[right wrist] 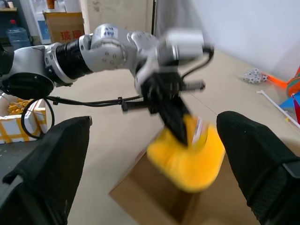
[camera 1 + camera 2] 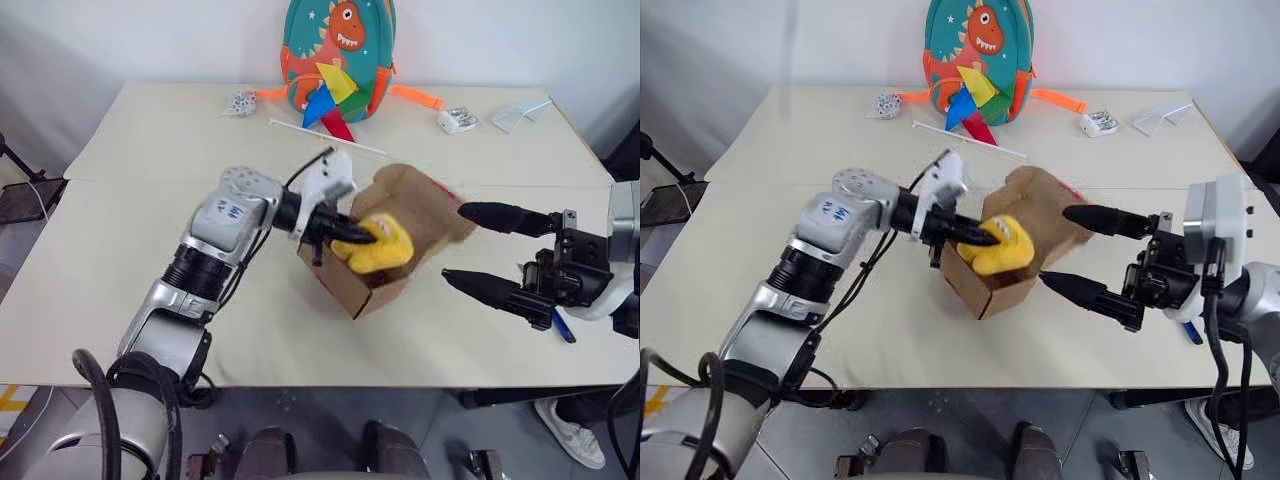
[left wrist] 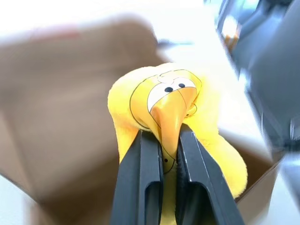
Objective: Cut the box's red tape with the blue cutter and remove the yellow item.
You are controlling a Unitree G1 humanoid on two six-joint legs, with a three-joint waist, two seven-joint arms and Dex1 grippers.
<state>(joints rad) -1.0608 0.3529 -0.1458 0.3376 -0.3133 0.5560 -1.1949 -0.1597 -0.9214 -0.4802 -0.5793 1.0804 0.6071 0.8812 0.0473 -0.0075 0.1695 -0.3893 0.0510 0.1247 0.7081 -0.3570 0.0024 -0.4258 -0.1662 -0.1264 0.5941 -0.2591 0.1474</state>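
The brown box (image 2: 372, 288) stands open near the middle of the table, its flap folded back, with a speck of red tape (image 2: 443, 189) at the flap's edge. My left gripper (image 2: 368, 237) reaches in from the left and is shut on the yellow item (image 2: 388, 252), a plush toy with a beak (image 3: 166, 101), held in the box's opening. The wrist view shows both black fingers (image 3: 143, 178) pinching the beak. My right gripper (image 2: 455, 243) hangs open to the right of the box, holding nothing. The blue cutter (image 2: 563, 327) lies on the table under my right hand.
At the table's far edge stands a teal dinosaur backpack (image 2: 337, 45) with a colourful pinwheel (image 2: 335, 95) on a white stick in front of it. A small patterned object (image 2: 240, 102) lies at the far left. A white clip (image 2: 457, 120) and a clear plastic piece (image 2: 518, 114) lie at the far right.
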